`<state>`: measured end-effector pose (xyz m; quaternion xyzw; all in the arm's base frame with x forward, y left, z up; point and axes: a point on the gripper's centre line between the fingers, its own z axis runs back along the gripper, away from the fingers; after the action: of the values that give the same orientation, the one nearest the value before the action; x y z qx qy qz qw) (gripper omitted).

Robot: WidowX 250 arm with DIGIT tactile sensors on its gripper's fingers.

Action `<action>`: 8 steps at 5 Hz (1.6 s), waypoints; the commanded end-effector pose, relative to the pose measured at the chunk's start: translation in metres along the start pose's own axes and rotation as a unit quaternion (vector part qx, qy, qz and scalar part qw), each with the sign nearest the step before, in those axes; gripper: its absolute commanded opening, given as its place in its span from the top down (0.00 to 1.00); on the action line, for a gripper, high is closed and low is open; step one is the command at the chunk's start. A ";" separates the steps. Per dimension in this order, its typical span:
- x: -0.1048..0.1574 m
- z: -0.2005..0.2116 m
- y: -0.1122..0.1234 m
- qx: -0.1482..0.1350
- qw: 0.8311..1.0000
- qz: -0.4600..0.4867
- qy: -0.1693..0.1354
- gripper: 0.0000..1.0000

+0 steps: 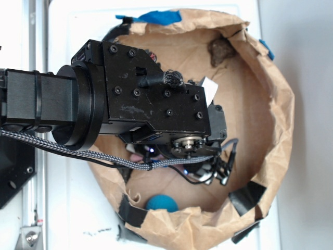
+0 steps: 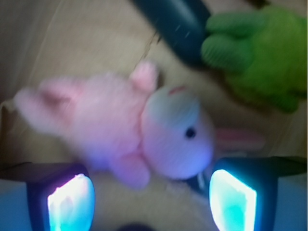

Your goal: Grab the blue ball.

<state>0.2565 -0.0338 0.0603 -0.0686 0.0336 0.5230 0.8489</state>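
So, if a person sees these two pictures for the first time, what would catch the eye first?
Probably the big black robot arm, which fills the middle of the exterior view above a crumpled brown paper bag. In the wrist view, a fluffy pink plush bunny lies centred just beyond the open jaws, beside a green plush toy. The small round teal-blue ball sits at the bag's lower edge.

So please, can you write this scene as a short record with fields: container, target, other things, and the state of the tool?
container: brown paper bag, rim rolled down, seen from above
target: blue ball on the bag floor by the near rim, untouched
other things: pink plush bunny, green plush toy, dark-green long toy
tool: tool open, pads glowing, over the bunny, holding nothing
ball in wrist view: not visible
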 end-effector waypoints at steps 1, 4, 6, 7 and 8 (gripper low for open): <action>-0.021 0.000 -0.010 -0.032 0.999 0.012 0.009 0.00; -0.061 -0.021 -0.011 0.008 0.994 -0.028 0.105 0.00; -0.081 -0.029 -0.008 -0.009 0.991 -0.032 0.131 0.00; -0.075 -0.035 -0.013 -0.030 0.977 -0.064 0.201 0.00; -0.078 -0.038 -0.014 -0.024 0.972 -0.070 0.223 0.00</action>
<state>0.2341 -0.1172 0.0282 -0.1933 0.2178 0.4502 0.8441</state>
